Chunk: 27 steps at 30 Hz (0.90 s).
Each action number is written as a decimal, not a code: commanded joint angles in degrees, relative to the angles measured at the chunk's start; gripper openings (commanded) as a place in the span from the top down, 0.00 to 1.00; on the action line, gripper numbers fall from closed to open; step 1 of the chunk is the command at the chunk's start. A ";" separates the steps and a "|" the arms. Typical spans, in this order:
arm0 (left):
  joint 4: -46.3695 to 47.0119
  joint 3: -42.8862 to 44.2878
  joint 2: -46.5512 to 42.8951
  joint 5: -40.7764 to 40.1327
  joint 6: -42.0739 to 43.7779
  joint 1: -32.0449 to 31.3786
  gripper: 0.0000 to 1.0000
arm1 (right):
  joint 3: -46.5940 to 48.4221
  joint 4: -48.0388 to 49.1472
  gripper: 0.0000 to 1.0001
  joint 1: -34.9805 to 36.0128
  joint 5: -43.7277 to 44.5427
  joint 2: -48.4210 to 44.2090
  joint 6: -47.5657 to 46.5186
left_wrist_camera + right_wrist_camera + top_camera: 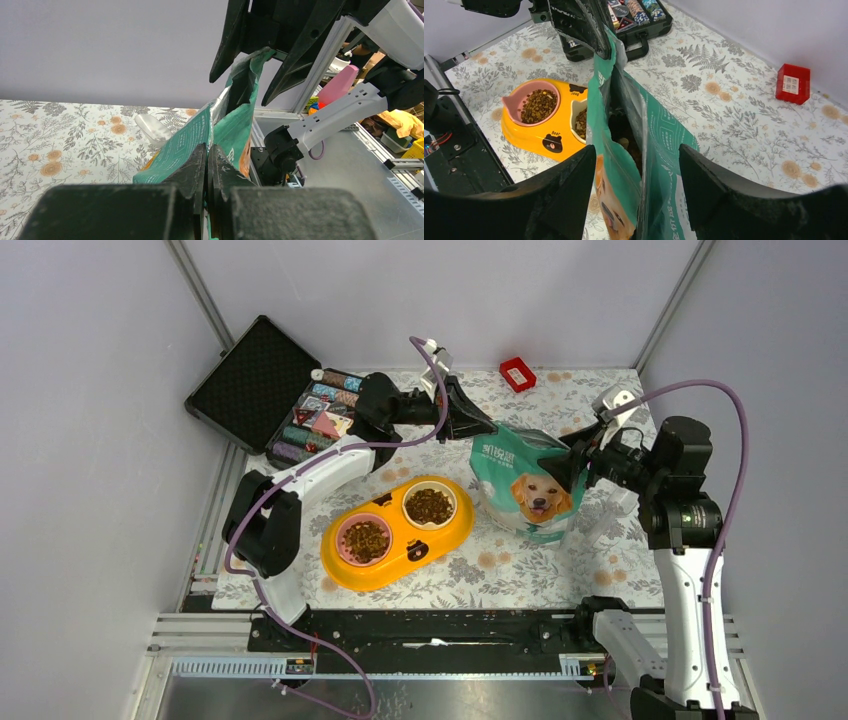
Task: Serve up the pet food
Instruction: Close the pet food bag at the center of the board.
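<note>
The left hand (207,155) is clamped tight on the top edge of the teal pouch (525,490), which stands upright on the counter (520,570). The right hand (638,152) is spread wide, with one finger on each side of the pouch's open mouth (dark inside). Kibble (366,537) fills both bowls of the orange feeder (455,535), just beside the pouch.

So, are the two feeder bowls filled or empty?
Filled: kibble lies in the pink bowl and the white bowl.
</note>
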 commanded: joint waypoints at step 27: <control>-1.31 -0.61 -6.19 -7.44 5.30 3.61 1.00 | 3.47 -10.90 0.61 3.19 9.78 -4.37 -10.80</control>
